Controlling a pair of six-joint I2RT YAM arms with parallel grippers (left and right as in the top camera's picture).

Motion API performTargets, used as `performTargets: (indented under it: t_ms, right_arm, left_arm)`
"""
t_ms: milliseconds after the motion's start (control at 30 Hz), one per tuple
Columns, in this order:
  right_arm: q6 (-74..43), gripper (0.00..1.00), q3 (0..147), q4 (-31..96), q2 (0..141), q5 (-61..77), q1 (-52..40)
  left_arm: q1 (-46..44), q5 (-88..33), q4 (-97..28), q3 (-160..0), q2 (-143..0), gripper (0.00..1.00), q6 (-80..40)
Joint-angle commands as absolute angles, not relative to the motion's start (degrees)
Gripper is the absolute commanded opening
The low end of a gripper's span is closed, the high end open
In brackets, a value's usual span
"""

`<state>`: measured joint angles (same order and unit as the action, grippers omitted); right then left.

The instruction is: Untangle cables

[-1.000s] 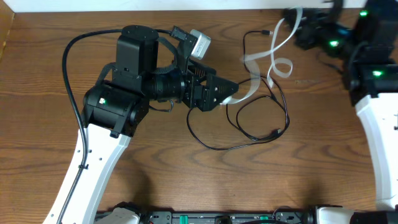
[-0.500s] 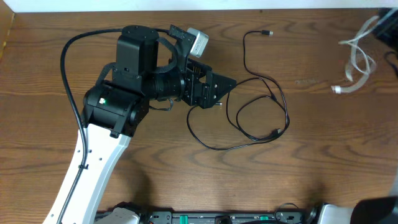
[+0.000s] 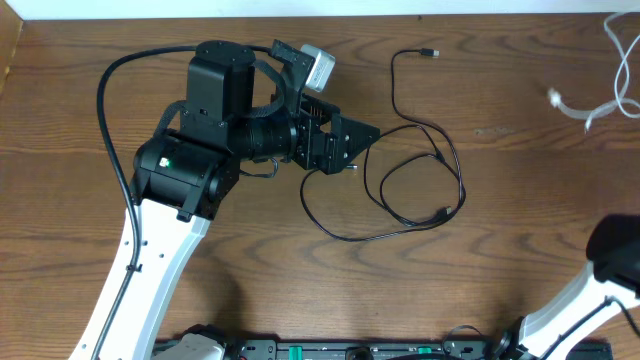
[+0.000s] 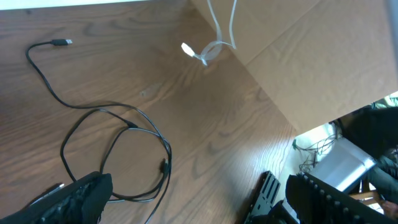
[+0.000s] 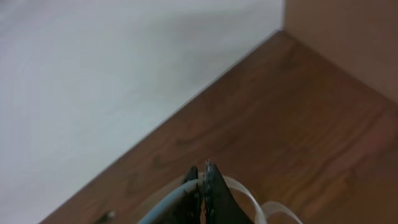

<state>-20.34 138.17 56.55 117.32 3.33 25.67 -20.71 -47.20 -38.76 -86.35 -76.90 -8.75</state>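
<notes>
The brown table [image 3: 520, 250] holds the looped black cable [image 3: 443, 212] mid-frame. The right gripper [image 5: 203, 186] pinches the white cable [image 3: 553, 97] at upper right, so the two don't cross. For the left gripper [image 3: 368, 140], the jaws are open.

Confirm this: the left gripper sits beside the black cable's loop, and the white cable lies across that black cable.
Wrong on the white cable: it is far from the black cable, near the table's right edge, as the overhead view shows. The left gripper part holds.

Even, soft light; right wrist view blurred.
</notes>
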Motion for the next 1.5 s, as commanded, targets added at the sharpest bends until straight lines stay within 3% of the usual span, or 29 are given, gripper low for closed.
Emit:
performTargets:
  t_ms: [0,267,333,400,433,767,900,967,1067,1100,1200,1467]
  right_arm:
    - [-20.1,0.01,141.4,57.5,122.8,-4.5,26.3]
    - [-20.9,0.04,141.4,56.8,132.3,-8.3,27.9]
    - [-20.9,0.41,141.4,57.9,134.4,-8.3,28.1]
    - [-20.9,0.85,141.4,59.8,136.3,-8.3,28.2]
    - [-20.8,0.99,141.4,60.9,137.1,-8.3,28.2]
    - [-20.0,0.99,141.3,71.6,136.3,-4.8,28.7]
    - [-10.9,0.99,141.3,74.5,132.6,16.9,28.4]
    - [-0.3,0.99,141.3,81.5,131.2,32.0,26.6]
    - [10.8,0.99,141.0,89.0,131.4,36.7,23.8]
    - [16.6,0.93,139.8,92.3,131.5,36.4,21.6]
    - [22.7,0.89,135.9,94.1,131.5,36.1,17.9]
    - [24.5,0.72,119.3,86.3,131.5,35.1,9.4]
  left_arm:
    - [-20.6,-46.9,-39.0,-87.1,-77.3,0.95,-8.2]
    - [-20.6,-46.9,-40.1,-87.1,-77.3,0.94,-8.2]
    - [-20.6,-46.9,-40.3,-86.8,-77.3,0.94,-8.2]
    - [-20.6,-46.9,-40.3,-86.4,-77.3,0.94,-8.2]
    - [-20.6,-46.9,-40.3,-86.2,-77.4,0.94,-8.2]
    - [-20.6,-46.9,-40.7,-85.8,-77.7,0.94,-8.2]
    - [-20.6,-46.4,-40.9,-85.7,-79.3,0.94,-7.1]
    - [-20.7,-45.8,-42.0,-85.7,-82.1,0.94,-7.1]
    - [-20.9,-45.3,-43.3,-85.7,-85.1,0.94,-7.1]
    - [-20.9,-45.3,-44.0,-85.7,-86.6,0.94,-7.1]
    - [-20.8,-43.3,-44.4,-85.7,-88.6,0.93,-7.1]
    - [-20.8,-30.3,-46.3,-85.7,-89.0,0.93,-7.3]
